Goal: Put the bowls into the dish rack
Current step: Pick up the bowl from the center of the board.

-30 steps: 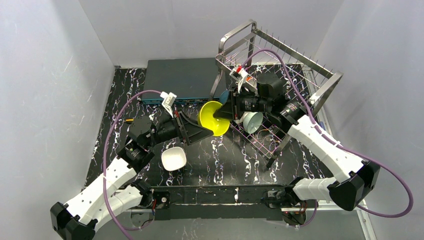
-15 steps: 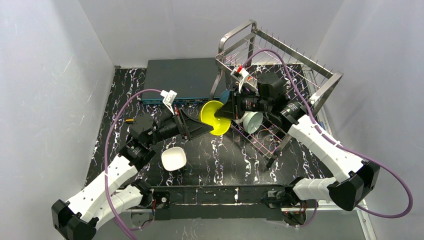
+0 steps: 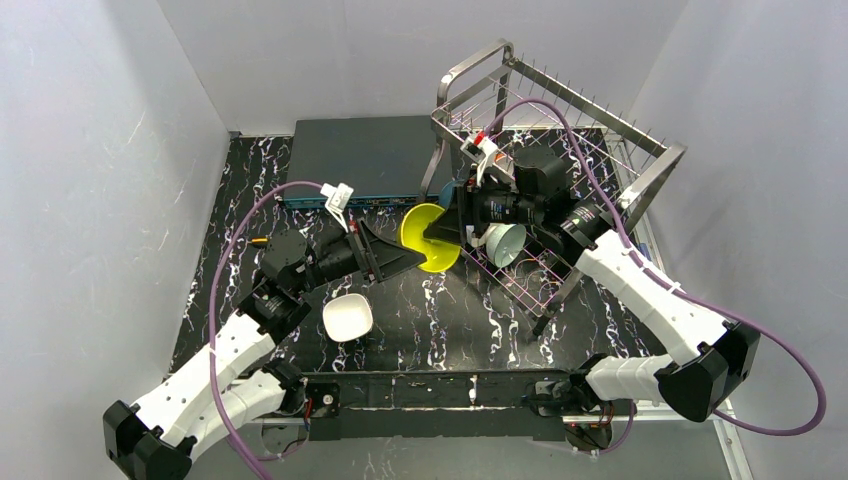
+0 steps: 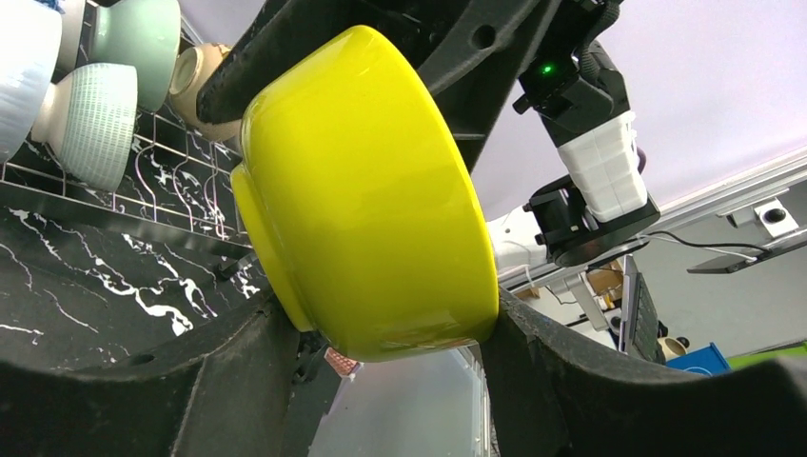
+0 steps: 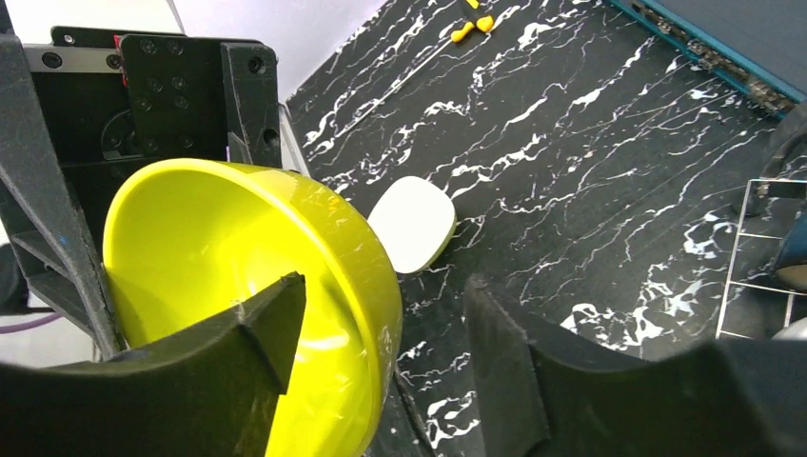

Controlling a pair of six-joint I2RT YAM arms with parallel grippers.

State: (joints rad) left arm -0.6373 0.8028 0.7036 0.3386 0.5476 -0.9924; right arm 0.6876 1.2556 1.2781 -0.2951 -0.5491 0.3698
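A yellow-green bowl (image 3: 428,240) hangs on its side above the table, between the two grippers. My left gripper (image 3: 415,262) is shut on the bowl (image 4: 371,190), with a finger pressed on each side of its outer wall. My right gripper (image 3: 440,232) stands open at the bowl's rim (image 5: 238,248): one finger is inside the bowl and the other is outside, apart from it. A white bowl (image 3: 347,317) sits on the table near the left arm. The dish rack (image 3: 655,160) stands at the back right with a ribbed white bowl (image 4: 95,119), a pale green bowl (image 4: 143,38) and a tan bowl (image 4: 195,71) in it.
A flat dark grey-blue box (image 3: 365,155) lies at the back, left of the rack. A small yellow object (image 3: 258,241) lies on the black marbled table at the left. A dark blue bowl (image 3: 448,190) shows at the rack's near corner.
My left gripper has closed onto the yellow-green bowl. My right gripper, which held the bowl's rim, has opened and let it go. The bowl has barely moved.
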